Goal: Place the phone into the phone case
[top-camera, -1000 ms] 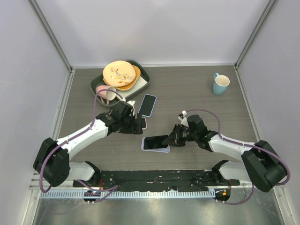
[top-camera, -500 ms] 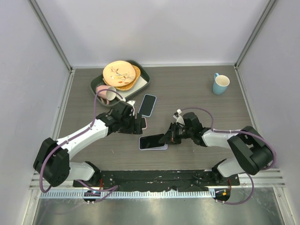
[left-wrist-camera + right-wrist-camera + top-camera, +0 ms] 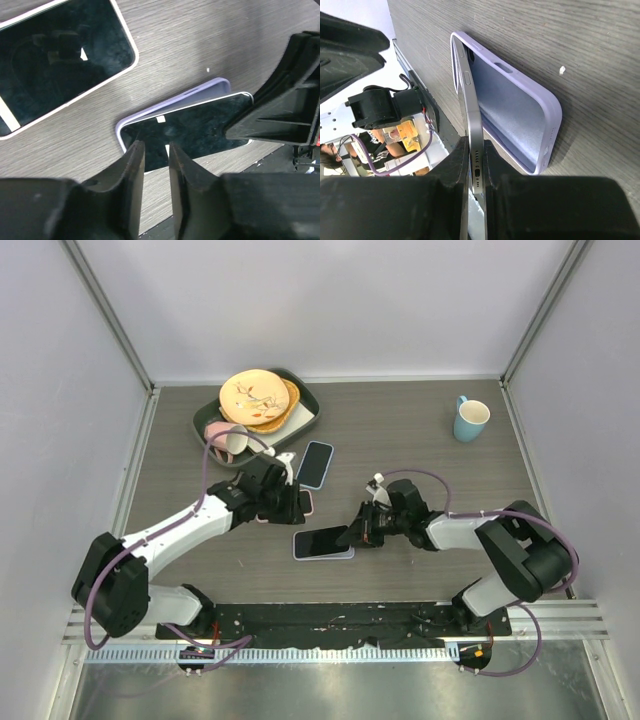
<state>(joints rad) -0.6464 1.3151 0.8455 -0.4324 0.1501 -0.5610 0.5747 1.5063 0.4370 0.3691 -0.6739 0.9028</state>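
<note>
now the right gripper [image 3: 475, 145] is clamped on the phone [image 3: 469, 100], which is tipped up with one edge in the purple phone case [image 3: 515, 105]. this wrist view best shows the case's inside. the left gripper [image 3: 156, 150] hangs a little apart, holding nothing.

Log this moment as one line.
phase: insertion | right gripper: shut on phone | phone: tilted, one edge in phone case, not seated | left gripper: narrowly open, empty, over phone case corner

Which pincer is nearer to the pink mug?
Left. In the top view the left pincer sits lower right of the pink mug; the right pincer is farther right, gripping the phone.
</note>
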